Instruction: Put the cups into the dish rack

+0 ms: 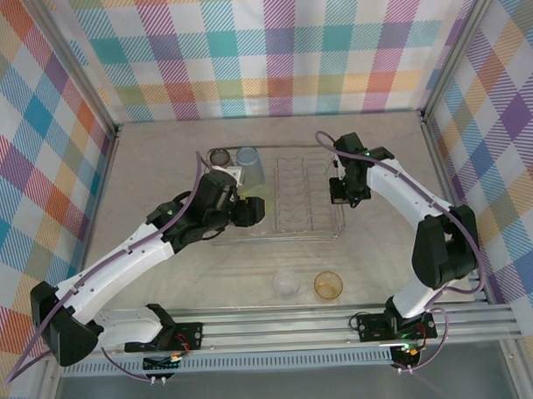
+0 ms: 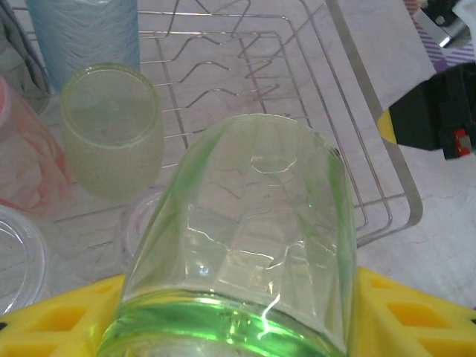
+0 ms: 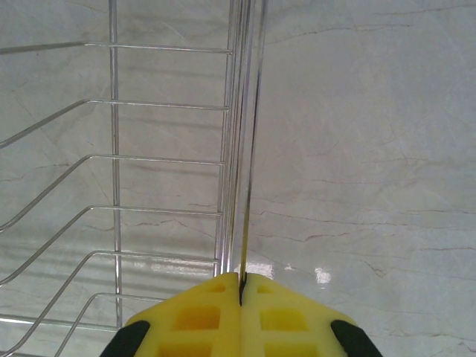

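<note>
The silver wire dish rack (image 1: 316,234) lies mid-table. My left gripper (image 1: 247,205) is shut on a green cup (image 2: 253,223), held tilted over the rack's left part between the yellow fingers (image 2: 405,309). Inside the rack at that end stand a pale green cup (image 2: 111,130) upside down, a light blue cup (image 1: 249,165), a pink cup (image 2: 26,152) and a grey cup (image 1: 219,156). My right gripper (image 3: 242,281) is shut on the rack's right rim wire (image 3: 251,149). A clear cup (image 1: 285,283) and an orange cup (image 1: 328,286) stand on the table in front of the rack.
Checked walls enclose the marble-look table (image 1: 160,168) on three sides. The aluminium rail (image 1: 297,325) with the arm bases runs along the near edge. The rack's middle and right rows of tines (image 1: 297,194) hold nothing.
</note>
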Controlling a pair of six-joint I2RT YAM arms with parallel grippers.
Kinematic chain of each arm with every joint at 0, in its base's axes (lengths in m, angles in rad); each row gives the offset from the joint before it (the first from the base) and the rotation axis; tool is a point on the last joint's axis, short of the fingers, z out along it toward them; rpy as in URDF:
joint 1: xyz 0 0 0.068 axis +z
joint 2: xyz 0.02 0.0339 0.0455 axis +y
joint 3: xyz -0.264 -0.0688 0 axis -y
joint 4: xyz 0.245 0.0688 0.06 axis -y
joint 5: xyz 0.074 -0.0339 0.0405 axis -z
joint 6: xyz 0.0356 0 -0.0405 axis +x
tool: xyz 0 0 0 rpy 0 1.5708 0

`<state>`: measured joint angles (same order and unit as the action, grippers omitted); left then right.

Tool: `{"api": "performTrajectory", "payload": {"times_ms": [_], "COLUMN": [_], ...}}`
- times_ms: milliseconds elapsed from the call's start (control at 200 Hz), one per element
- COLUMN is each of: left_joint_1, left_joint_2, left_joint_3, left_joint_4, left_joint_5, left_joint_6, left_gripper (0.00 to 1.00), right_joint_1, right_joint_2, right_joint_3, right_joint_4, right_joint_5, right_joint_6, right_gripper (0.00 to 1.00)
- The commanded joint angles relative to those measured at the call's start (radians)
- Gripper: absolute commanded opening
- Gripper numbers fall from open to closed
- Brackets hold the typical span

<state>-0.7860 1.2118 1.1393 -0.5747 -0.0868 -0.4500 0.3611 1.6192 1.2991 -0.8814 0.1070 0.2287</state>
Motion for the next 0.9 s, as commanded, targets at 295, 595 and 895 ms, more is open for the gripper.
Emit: {"api": "performTrajectory", "payload": {"times_ms": [295,595,895], "left_joint_1": [-0.012,-0.011,-0.010], "left_joint_2": [0.126,0.127,0.138], "left_joint_3": [0.139,0.151,0.156], "left_joint_4": [-0.145,-0.166,-0.184], "left_joint_5": [-0.074,-0.090,-0.094], "left_joint_6": [-0.093,-0.114,-0.124], "left_gripper": [0.28,0.28,0.28], "right_joint_1": [0.145,0.227,0.296], "right_joint_2": [-0.107,-0.114,-0.135], "right_joint_3": [-0.133,-0.149,-0.166], "right_joint_4": [0.039,0.046,0.038], "right_joint_5": [-0.025,-0.010,0.013], "right_joint_6": [0.067,0.052,0.027], "right_gripper": [0.00,0.00,0.00]}}
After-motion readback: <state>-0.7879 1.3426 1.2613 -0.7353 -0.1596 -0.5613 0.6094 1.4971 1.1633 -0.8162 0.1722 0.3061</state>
